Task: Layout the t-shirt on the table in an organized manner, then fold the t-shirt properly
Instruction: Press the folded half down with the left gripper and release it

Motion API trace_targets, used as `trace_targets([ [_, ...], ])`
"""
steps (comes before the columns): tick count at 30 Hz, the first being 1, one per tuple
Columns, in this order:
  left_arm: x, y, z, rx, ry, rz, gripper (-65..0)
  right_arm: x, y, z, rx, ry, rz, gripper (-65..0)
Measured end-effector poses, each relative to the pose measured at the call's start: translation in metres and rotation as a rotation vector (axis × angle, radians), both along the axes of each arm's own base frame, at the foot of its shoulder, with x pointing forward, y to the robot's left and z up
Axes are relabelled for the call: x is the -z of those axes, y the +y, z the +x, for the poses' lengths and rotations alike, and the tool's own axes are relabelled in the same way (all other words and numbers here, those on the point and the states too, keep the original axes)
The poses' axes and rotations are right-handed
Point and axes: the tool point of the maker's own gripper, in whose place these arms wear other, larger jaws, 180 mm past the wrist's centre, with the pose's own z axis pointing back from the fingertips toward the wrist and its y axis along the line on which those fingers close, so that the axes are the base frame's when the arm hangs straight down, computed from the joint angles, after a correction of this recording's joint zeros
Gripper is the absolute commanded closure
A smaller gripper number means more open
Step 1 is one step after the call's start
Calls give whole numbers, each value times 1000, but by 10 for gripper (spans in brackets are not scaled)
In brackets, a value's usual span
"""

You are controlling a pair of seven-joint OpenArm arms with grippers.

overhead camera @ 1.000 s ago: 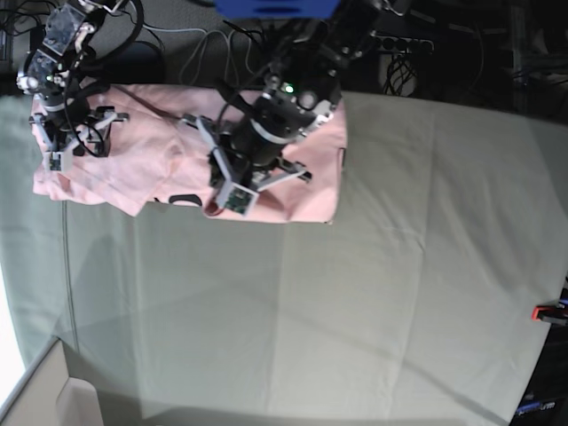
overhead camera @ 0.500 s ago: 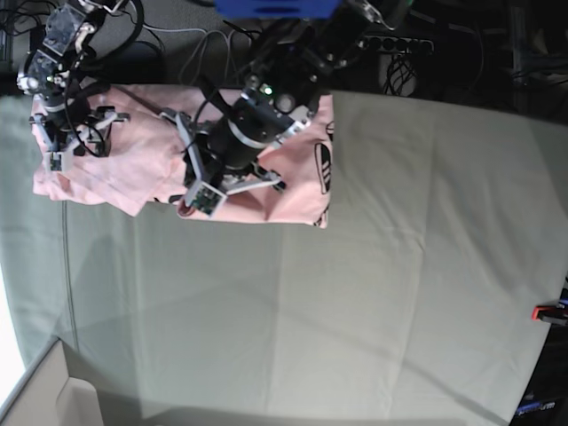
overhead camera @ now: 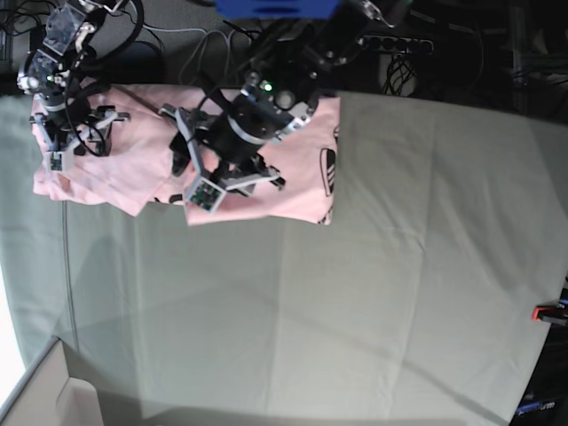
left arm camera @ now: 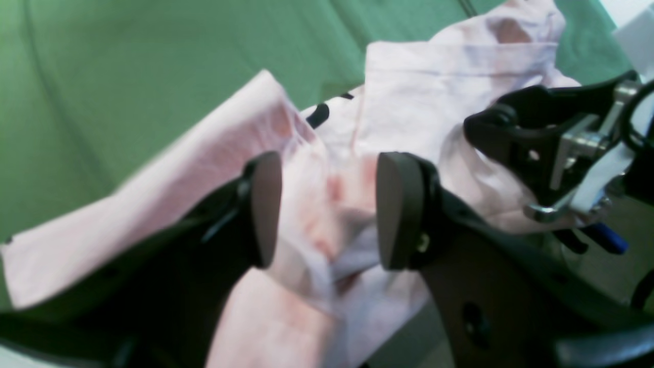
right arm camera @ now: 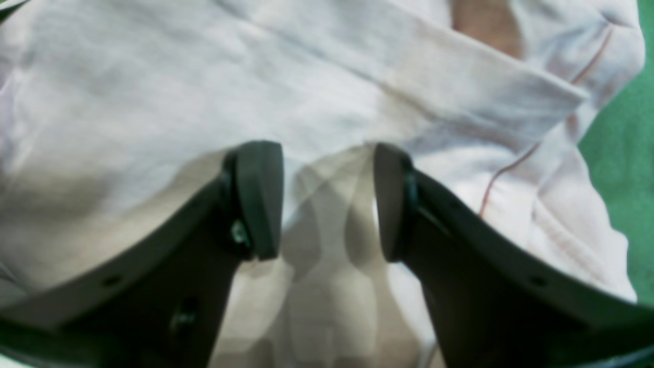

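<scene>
The t-shirt (overhead camera: 302,191) has been folded leftward; left end effector (left arm camera: 327,209) now released, right end effector (right arm camera: 327,199) parted.

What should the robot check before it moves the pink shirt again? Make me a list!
1. Left gripper open: ok, its pads stand apart over rumpled cloth.
2. Right gripper open: ok, nothing pinched.
3. Pale pink cotton t-shirt lying flat: not ok, bunched and folded over.
4. Shirt fully on the grey-green cloth-covered table: cannot tell, its far edge is hidden.
5. Room to spread: ok, bare table in front.
</scene>
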Motion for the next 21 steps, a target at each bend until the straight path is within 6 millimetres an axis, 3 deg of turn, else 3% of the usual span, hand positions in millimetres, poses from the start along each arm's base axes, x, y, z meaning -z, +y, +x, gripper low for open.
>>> trace_targets([
  [2,-6,1,2,-2,-11,-5,-294,0,0,0,0,0,0,-292],
  [7,-46,1,9,-26,-89,-91,-293,0,0,1,0,-1,0,-292],
  [11,-23,27,12,-68,-55,-23,-293,0,0,1,0,0,-1,-292],
  [13,-5,31,10,-74,-22,11,-293,0,0,1,0,-2,0,-292],
  [18,32,23,-3,-46,74,56,-293,0,0,1,0,-2,0,-292],
  [21,35,10,0,-30,84,55,-293,-1,-1,1,0,-3,-2,-292],
])
